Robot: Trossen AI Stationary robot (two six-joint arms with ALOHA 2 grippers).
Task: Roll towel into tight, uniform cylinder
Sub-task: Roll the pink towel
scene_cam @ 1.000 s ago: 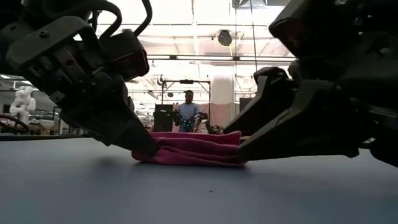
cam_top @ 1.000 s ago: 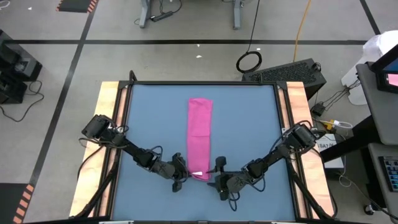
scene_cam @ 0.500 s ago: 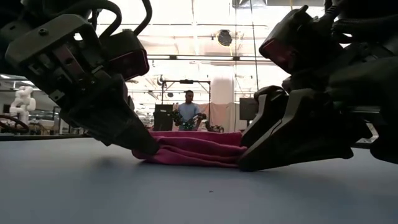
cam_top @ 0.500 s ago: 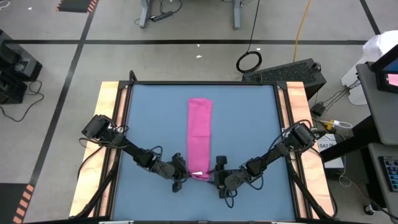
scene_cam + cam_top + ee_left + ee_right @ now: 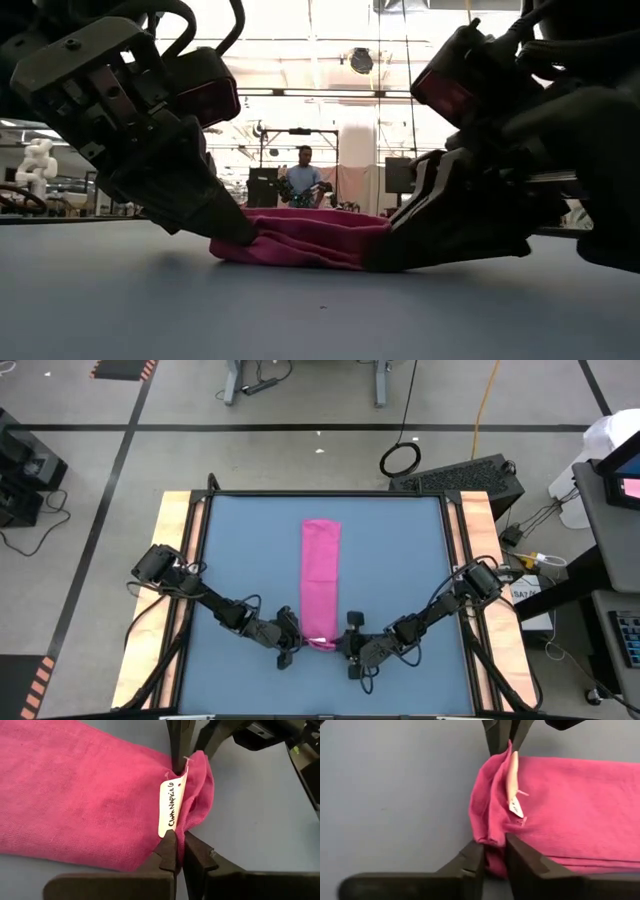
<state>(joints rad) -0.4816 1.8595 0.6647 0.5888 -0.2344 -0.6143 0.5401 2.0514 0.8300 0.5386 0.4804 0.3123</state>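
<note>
The towel [image 5: 321,575] is a magenta-pink cloth folded into a long narrow strip. It lies flat on the blue tabletop [image 5: 240,560], running from the far side toward the near edge. A white tag [image 5: 170,807] sits at its near end. My left gripper [image 5: 296,643] is at that end's left corner and my right gripper [image 5: 345,645] at its right corner, facing each other. Both are shut on the cloth. In the low view the near end [image 5: 300,240] is bunched up between them. My left gripper pinches the near end's left corner [image 5: 167,836], just beside the tag, between its two fingers. It comes in slanting down from the table's left. The corner stays low on the table. My right gripper pinches the near end's right corner [image 5: 492,856], where several layers bunch between its fingers [image 5: 522,860]. It slants down from the table's right, and the rest of the strip lies flat.
Wooden rails [image 5: 176,560] [image 5: 478,525] line the table's left and right sides. Bare blue surface lies on both sides of the strip. A black case [image 5: 460,478] stands beyond the far right corner. A person [image 5: 303,178] stands far back in the room.
My right gripper has shifted slightly toward the towel and shut on its near right corner. The cloth's near end has bunched a little between the two grippers. My left gripper has kept its hold and stayed in place.
</note>
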